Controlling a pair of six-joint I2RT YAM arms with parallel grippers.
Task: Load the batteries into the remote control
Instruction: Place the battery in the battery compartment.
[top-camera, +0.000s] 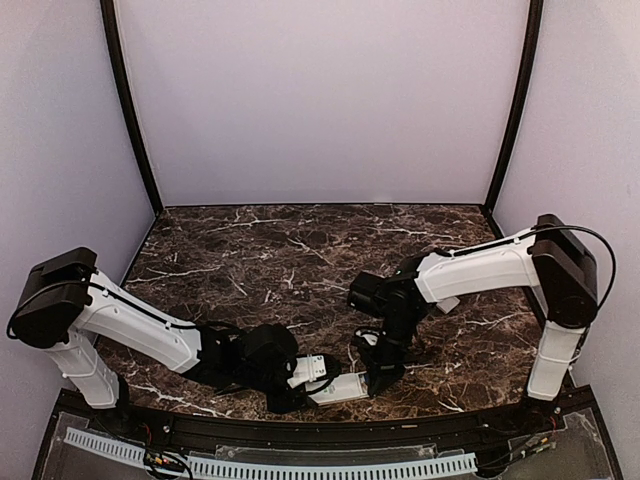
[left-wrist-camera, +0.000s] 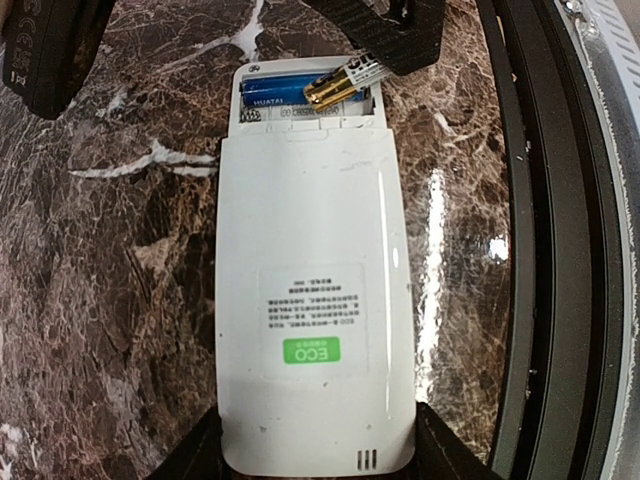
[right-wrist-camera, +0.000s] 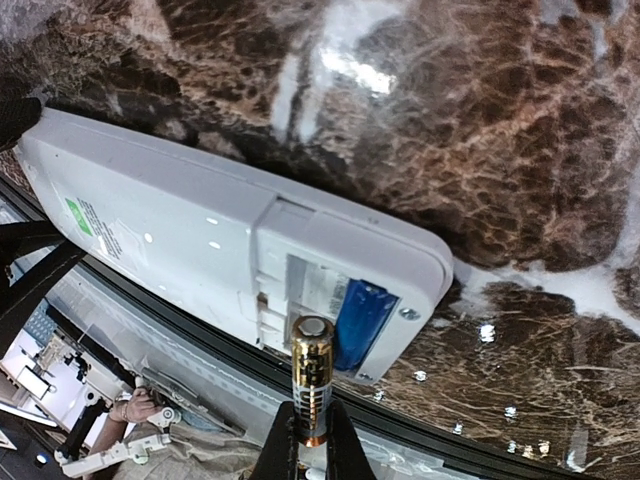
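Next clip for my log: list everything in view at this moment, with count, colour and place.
remote control: one, white, back up with a green label, at the table's near edge, battery bay open
blue battery: one, blue, lying in the open bay
gold battery: one, gold with a silver end, held at the bay beside the blue one
table: one, dark brown marble with white veins
enclosure walls: three, pale lilac, left, back and right of the table
left pincer: one, black, clamped on the remote's label end
right pincer: one, black, gripping the gold battery
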